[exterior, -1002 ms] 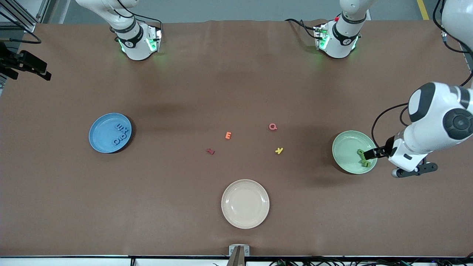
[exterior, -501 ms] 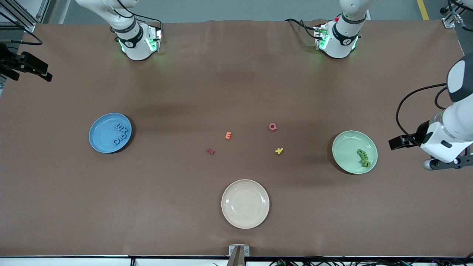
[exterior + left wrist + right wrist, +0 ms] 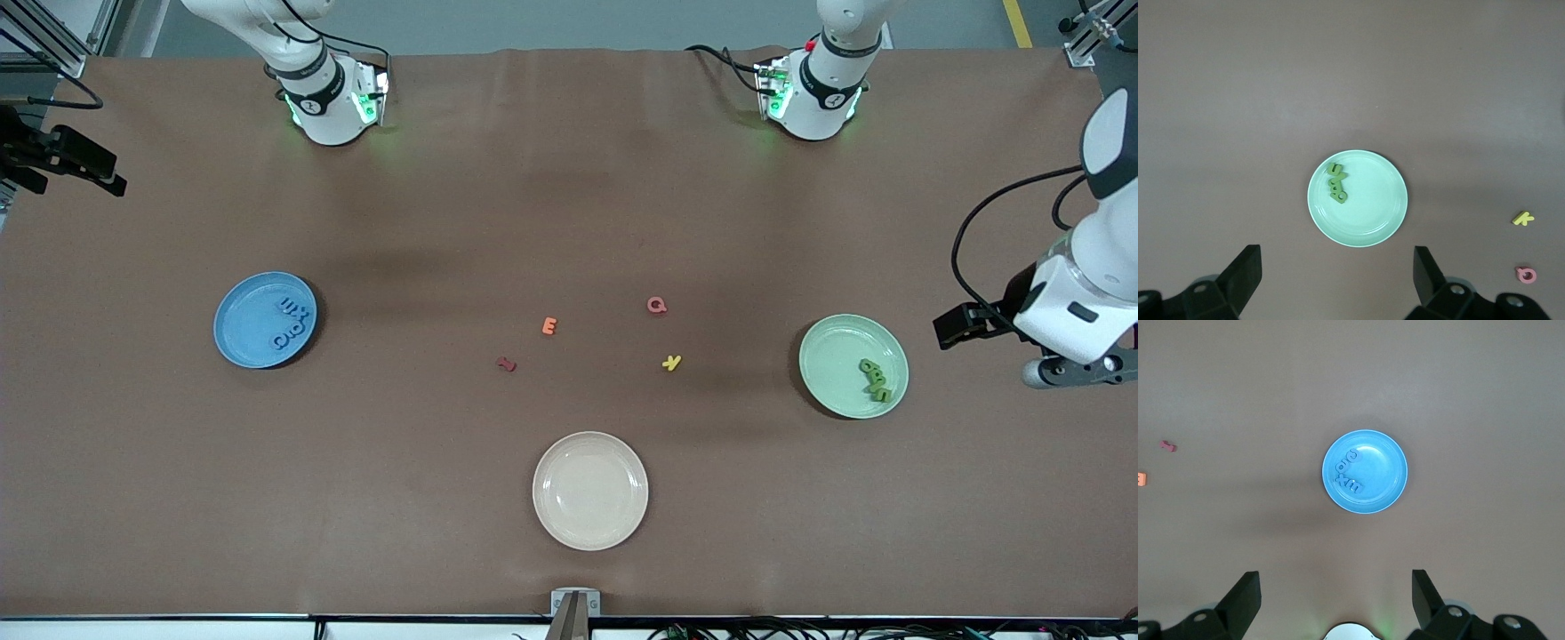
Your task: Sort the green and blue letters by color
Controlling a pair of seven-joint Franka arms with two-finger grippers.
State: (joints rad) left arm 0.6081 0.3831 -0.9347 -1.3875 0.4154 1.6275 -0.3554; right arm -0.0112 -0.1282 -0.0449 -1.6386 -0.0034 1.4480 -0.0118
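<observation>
**Operator:** Where are the letters?

**Spotter:** You find the blue letters (image 3: 293,322) lying in a short row on the blue plate (image 3: 240,342), at mid-height of the front frame toward the right arm's end of the table (image 3: 444,222). The green letters (image 3: 875,377) sit bunched together on the green plate (image 3: 831,360), at about the same height toward the left arm's end.

**Operator:** And what lies between the two plates?

**Spotter:** Near the centre of the frame you have the orange E (image 3: 549,326) and the pink Q (image 3: 656,305). A little lower are the dark red letter (image 3: 506,364) and the yellow letter (image 3: 672,362), all on bare table and well apart. The cream plate (image 3: 590,491) sits at bottom centre, with nothing on it.

**Operator:** The grippers?

**Spotter:** Your left gripper (image 3: 944,329) hangs over the table just beside the green plate, at the frame's edge. Its fingers (image 3: 1245,273) are spread wide and hold nothing. Your right gripper (image 3: 1335,593) shows at the left edge of the front view, high above the blue plate. Its fingers (image 3: 1245,590) are also wide apart and empty.
</observation>
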